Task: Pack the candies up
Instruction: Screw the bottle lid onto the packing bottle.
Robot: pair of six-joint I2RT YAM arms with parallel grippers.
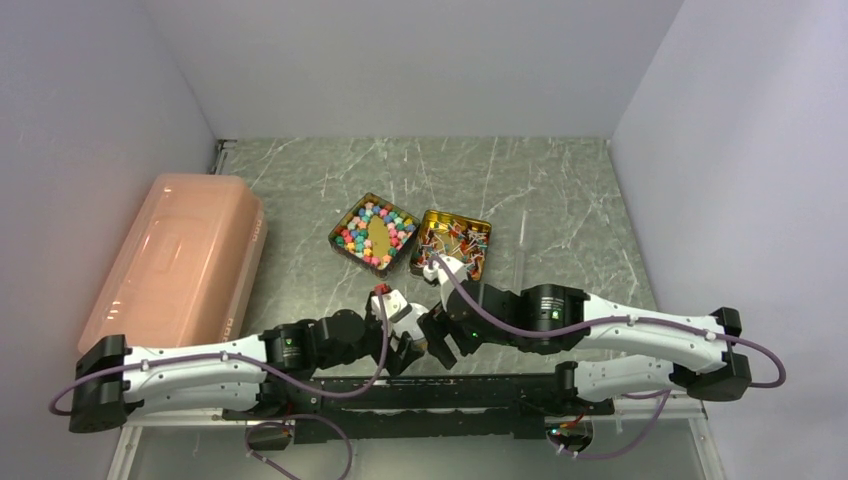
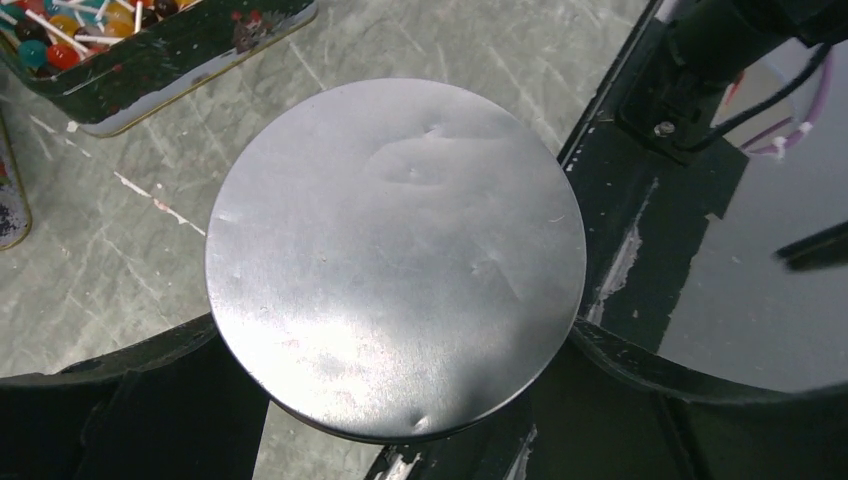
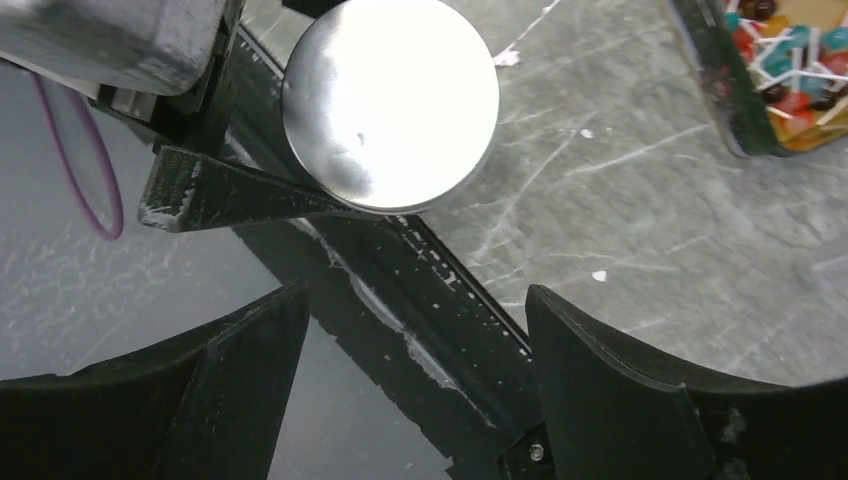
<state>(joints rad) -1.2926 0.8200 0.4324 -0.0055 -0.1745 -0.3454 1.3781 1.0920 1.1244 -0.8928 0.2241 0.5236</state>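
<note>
grey-green marble tabletop (image 1: 560, 200), white walls close on the left, far and right sides. a black rail (image 1: 470, 395) runs along the near edge. the pink lidded box (image 1: 180, 255) lies along the left edge, well apart from everything else.

two square gold tins sit mid-tabletop, corners nearly touching. the left tin (image 1: 350, 215) holds the candies (image 1: 398, 222), a ring of small multicoloured lumps around a bare gold centre. the right tin (image 1: 460, 217) holds unwrapped lollipops, with white sticks showing among them. there's a wide band of marble between the tins and the far edge, another between the right tin and the right edge, and a narrower strip between the tins and the grippers.

both wrists are crowded together at the near edge, just short of the right tin. the left gripper (image 2: 395, 350) is clamped on a round silver disc (image 2: 395, 250), fingers on opposite sides of its rim, over the line where marble meets rail. the disc face is dented, can't tell what's under it. the right gripper (image 3: 410, 330) is released, jaws wide with nothing between them, hanging over the rail just beside the disc.
</note>
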